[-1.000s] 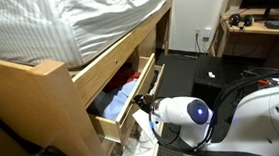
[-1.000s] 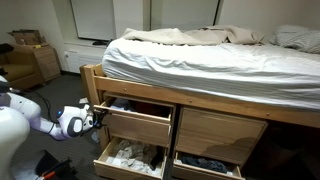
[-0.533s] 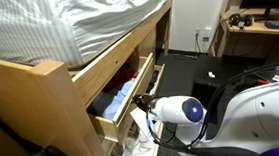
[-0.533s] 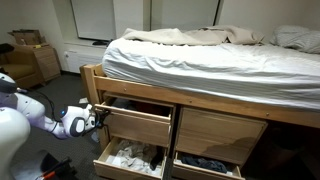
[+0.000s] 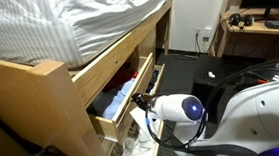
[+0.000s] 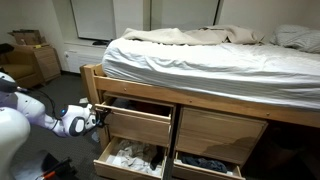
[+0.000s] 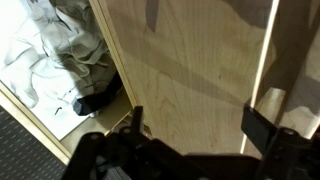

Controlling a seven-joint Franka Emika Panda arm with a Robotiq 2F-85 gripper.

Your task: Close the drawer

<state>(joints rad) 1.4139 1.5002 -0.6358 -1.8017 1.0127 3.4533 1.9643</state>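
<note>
The drawer (image 5: 120, 110) is the upper pale-wood one in the bed frame. It stands pulled out, with red and light-blue clothes (image 5: 120, 89) inside. It also shows in an exterior view (image 6: 140, 128). My gripper (image 5: 142, 105) is at the flat front panel, near its outer end (image 6: 97, 115). In the wrist view the plain panel (image 7: 190, 70) fills the space right in front of the gripper (image 7: 198, 122). The fingers (image 7: 135, 120) are spread wide and hold nothing. I cannot tell whether they touch the panel.
Below it a similar open drawer holds white cloth (image 6: 130, 157) (image 7: 55, 50). Another open low drawer holds dark clothes (image 6: 205, 165). The upper drawer beside it (image 6: 220, 130) is shut. The mattress (image 6: 200, 60) overhangs above. A desk (image 5: 261, 28) stands behind the arm.
The wrist has shifted slightly toward the drawer's front panel. The drawer itself shows little or no movement.
</note>
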